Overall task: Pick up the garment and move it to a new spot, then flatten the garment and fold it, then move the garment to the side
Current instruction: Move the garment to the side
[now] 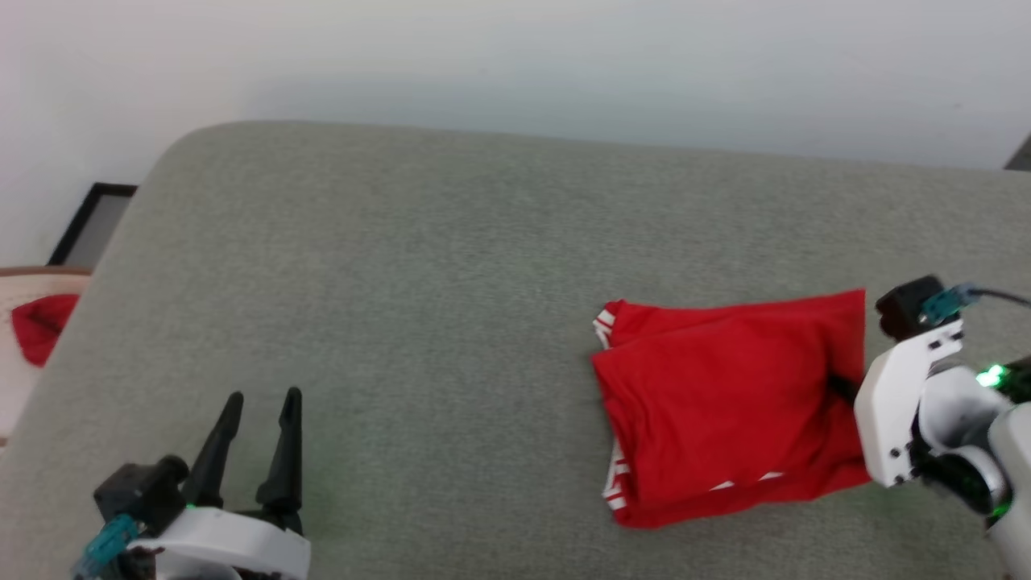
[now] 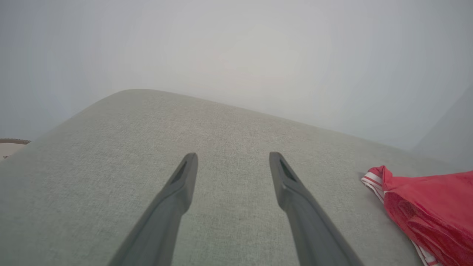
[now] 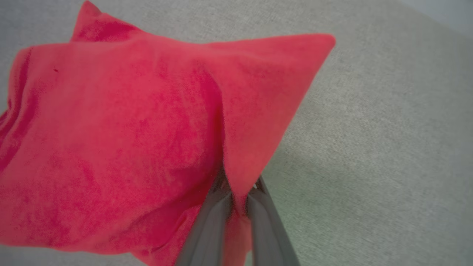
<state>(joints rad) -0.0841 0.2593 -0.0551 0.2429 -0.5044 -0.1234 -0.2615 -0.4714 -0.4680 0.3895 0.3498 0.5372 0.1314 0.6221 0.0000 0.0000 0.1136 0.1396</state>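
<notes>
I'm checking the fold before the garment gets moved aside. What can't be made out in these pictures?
- Head view: the right gripper, its fingers mostly covered by its white wrist housing and the garment.
- Right wrist view: its fingertips, buried in a pinched fold of cloth.
- Left wrist view: the garment's far part, cut off by the right edge.
- Head view: a red cloth at left, partly hidden behind the cushion.

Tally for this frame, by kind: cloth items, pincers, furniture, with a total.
Red cloth items: 2, the garment and a small red cloth.
Pincers: 2, left pincer and right pincer.
Grey upholstered seat: 1.
Total: 5.
</notes>
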